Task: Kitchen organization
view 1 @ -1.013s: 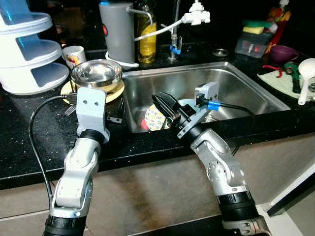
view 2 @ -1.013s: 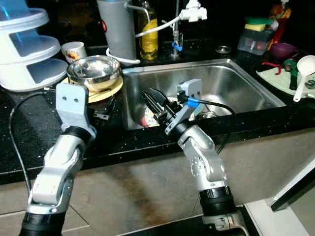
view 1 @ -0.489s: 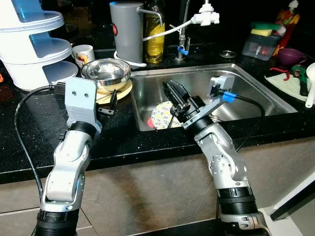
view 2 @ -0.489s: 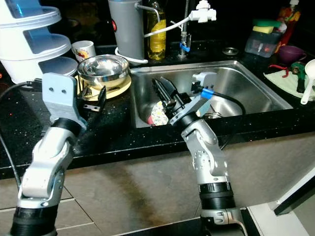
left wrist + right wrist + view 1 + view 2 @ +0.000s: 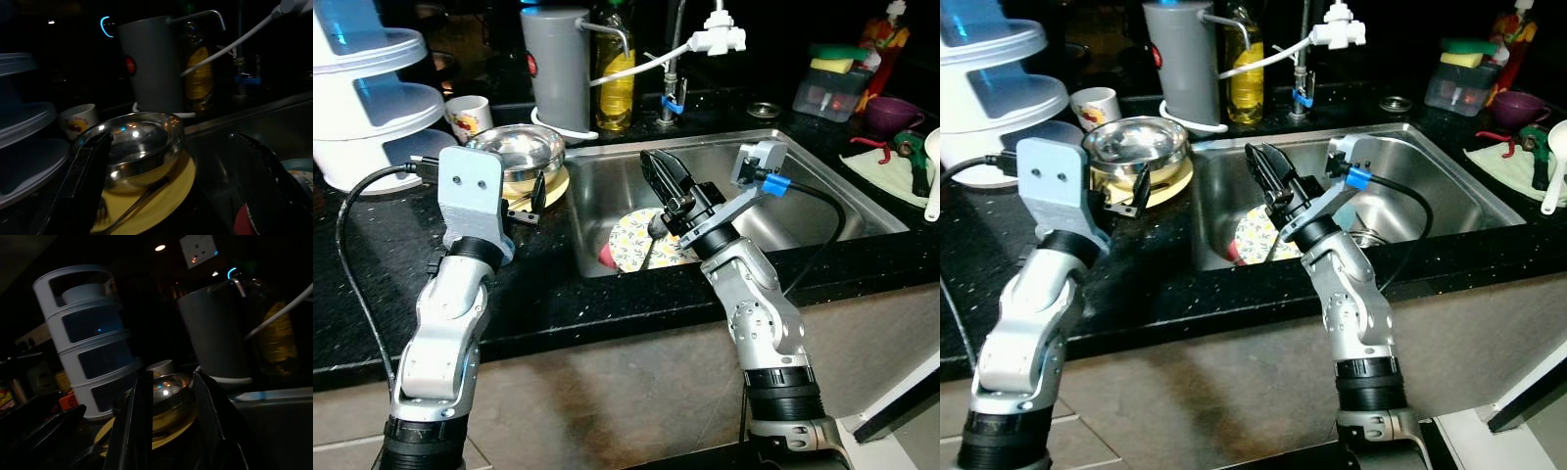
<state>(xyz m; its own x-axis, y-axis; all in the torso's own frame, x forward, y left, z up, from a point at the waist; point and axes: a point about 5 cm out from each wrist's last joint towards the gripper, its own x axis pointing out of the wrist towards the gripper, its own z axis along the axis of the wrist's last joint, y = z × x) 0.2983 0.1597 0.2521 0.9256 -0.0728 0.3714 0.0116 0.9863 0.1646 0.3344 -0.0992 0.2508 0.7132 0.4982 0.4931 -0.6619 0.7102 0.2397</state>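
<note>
Nearest, both silver arms rise from below the black counter (image 5: 372, 255). Right gripper (image 5: 664, 186) hangs over the steel sink (image 5: 822, 186), fingers parted with nothing between them, pointing away from the robot and up toward the back-left. Under it the patterned plate (image 5: 636, 240) leans in the sink's near-left corner, face tilted up, something red (image 5: 606, 256) at its left edge (cannot tell what). Left gripper (image 5: 523, 201) is over the counter just short of the steel bowl (image 5: 517, 150), fingers spread wide, empty, aimed at the bowl. Bowl sits upright on a yellow plate (image 5: 171, 188); a utensil (image 5: 134, 208) rests on that plate's rim. Beyond: mug (image 5: 465, 116), grey jug (image 5: 556, 64), oil bottle (image 5: 616, 73), white stacked rack (image 5: 367, 98) far left.
</note>
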